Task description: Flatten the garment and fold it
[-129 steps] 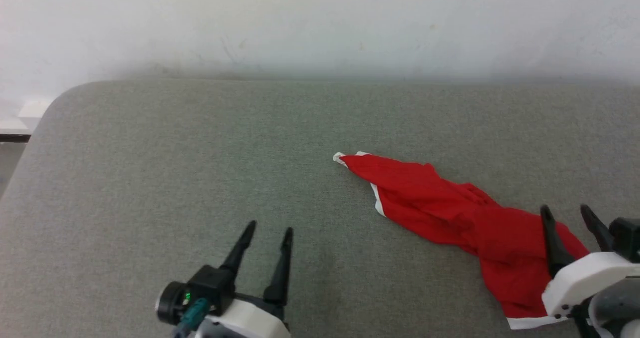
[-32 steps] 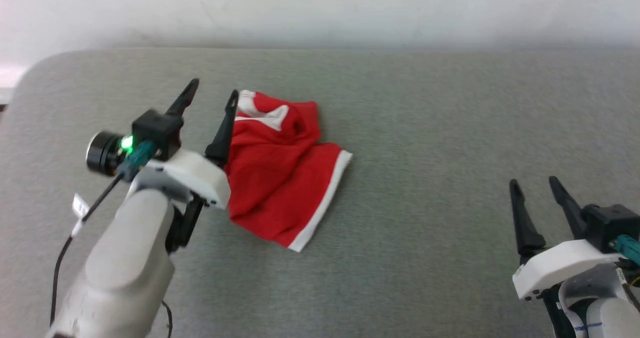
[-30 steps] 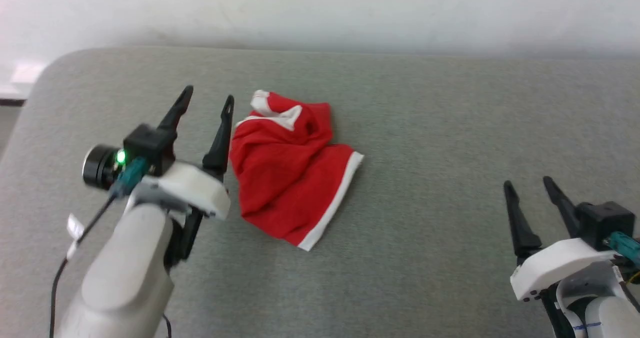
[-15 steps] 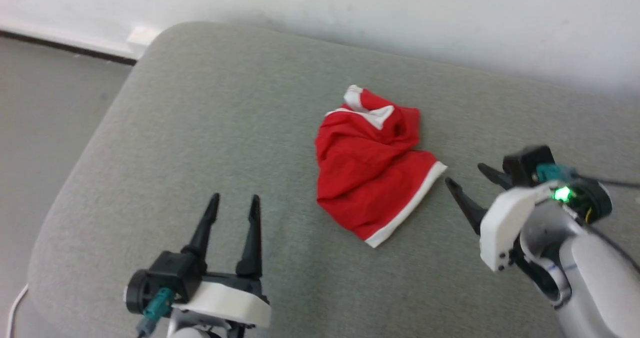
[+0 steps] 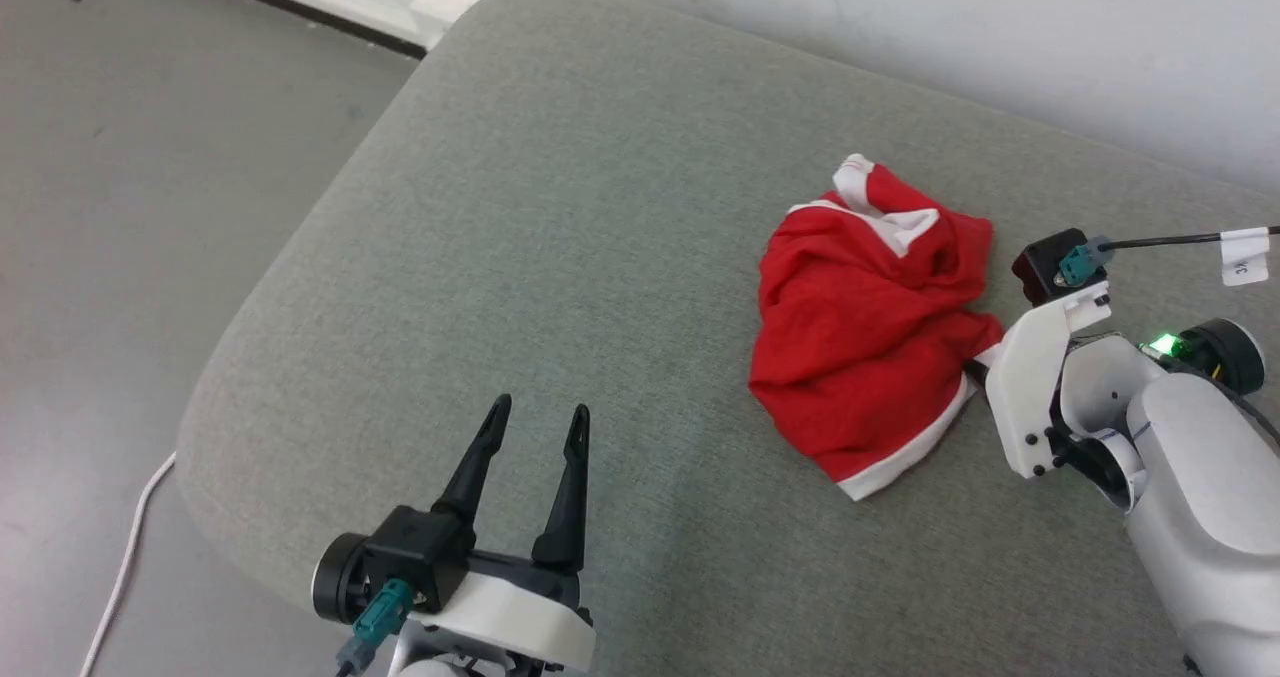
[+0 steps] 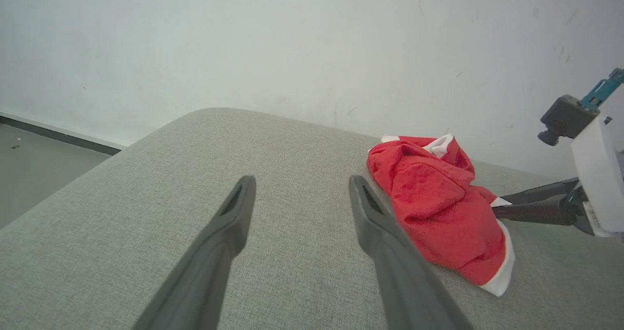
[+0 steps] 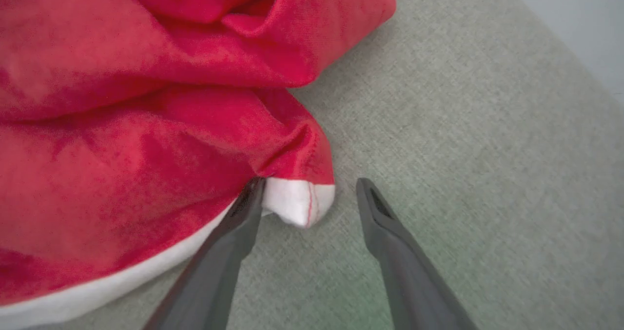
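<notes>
White wrist shells (image 5: 1030,382), dark tapered fingers (image 5: 476,457)

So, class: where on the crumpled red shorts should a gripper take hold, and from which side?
Probably the white hem corner of the shorts, approached low from the robot's right: it juts free of the heap on the cushion, and the open right gripper straddles it.

One garment (image 5: 860,357), one cushion (image 5: 600,207), a left pincer (image 5: 540,407) and a right pincer (image 7: 310,186) (two altogether).

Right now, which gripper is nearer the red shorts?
Right. The right gripper is at the white-trimmed corner of the red shorts, open, with that corner between its fingers. The left gripper, also open, hangs well apart from them over the grey cushion.
</notes>
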Robot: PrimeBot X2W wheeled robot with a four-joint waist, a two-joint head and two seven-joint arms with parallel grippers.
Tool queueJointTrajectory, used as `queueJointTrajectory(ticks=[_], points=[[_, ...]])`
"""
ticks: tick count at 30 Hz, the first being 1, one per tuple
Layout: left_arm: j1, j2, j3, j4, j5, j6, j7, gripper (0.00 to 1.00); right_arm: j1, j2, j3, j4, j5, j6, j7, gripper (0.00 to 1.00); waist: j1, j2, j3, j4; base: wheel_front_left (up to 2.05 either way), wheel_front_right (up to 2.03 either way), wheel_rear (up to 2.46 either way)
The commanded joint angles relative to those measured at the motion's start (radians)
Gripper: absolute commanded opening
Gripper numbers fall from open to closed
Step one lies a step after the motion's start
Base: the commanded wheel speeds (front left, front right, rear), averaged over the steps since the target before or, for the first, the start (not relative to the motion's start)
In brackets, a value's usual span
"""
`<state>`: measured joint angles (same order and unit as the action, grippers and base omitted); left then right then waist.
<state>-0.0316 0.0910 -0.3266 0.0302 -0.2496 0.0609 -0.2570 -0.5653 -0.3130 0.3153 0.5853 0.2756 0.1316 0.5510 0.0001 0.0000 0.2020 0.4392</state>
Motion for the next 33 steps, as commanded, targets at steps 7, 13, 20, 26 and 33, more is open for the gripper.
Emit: queueJointTrajectory(ticks=[7,13,20,26,33], points=[[-0.005,-0.019,0.025,0.010,0.029,-0.023,-0.005,1.00,-0.024,-0.001,0.055,0.105,-0.023,-0.001,-0.012,0.00,-0.0001,0.0000,0.018,0.014,0.00,0.00,0.00],[-0.004,-0.026,0.043,0.028,0.041,-0.039,-0.005,1.00,-0.031,-0.006,0.026,0.095,-0.007,-0.001,-0.102,0.00,-0.0001,0.0000,-0.017,-0.042,0.00,0.00,0.00],[0.019,-0.027,0.076,0.045,0.051,-0.056,-0.005,1.00,0.080,-0.056,-0.067,-0.085,0.074,-0.001,-0.119,0.00,-0.0001,0.0000,-0.085,-0.163,0.00,0.00,0.00],[0.026,-0.027,0.094,0.058,0.059,-0.073,-0.005,1.00,0.251,-0.077,-0.264,-0.309,0.090,-0.001,-0.052,0.00,-0.0001,0.0000,-0.116,-0.261,0.00,0.00,0.00],[0.018,-0.032,0.093,0.066,0.062,-0.082,-0.005,1.00,0.437,-0.021,-0.502,-0.457,-0.013,-0.001,0.020,0.00,-0.0001,0.0000,-0.108,-0.315,0.00,0.00,0.00]])
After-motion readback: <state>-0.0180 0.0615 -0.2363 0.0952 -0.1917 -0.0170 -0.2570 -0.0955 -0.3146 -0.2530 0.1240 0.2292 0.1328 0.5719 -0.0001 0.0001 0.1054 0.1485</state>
